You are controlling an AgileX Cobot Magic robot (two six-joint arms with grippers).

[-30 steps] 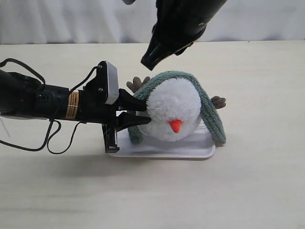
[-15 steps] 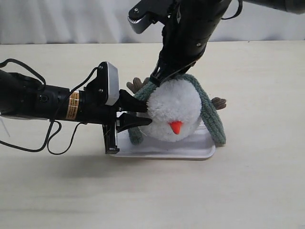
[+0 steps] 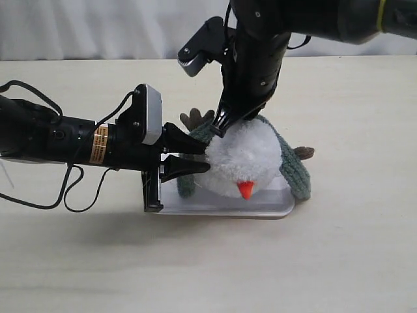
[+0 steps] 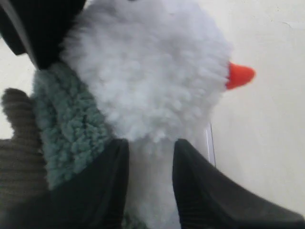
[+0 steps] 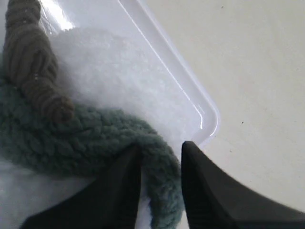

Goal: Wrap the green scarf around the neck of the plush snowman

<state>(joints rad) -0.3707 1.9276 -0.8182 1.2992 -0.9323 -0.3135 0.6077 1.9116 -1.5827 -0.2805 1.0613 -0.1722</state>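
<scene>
My right wrist view shows what the exterior view hides: the right pincer [image 5: 159, 155] is part open over a fold of scarf [image 5: 71, 138] above the tray [image 5: 190, 100]. The left wrist view shows the left pincer [image 4: 150, 152] part open at the snowman [image 4: 143, 71], which lies on the tray. The left arm reaches in level, and the right arm hangs steeply from above.

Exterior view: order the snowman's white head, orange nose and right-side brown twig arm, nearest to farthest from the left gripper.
1. White head, against the fingers of the left gripper.
2. Orange nose, low on the head's front.
3. Brown twig arm, far right, past the head.
</scene>
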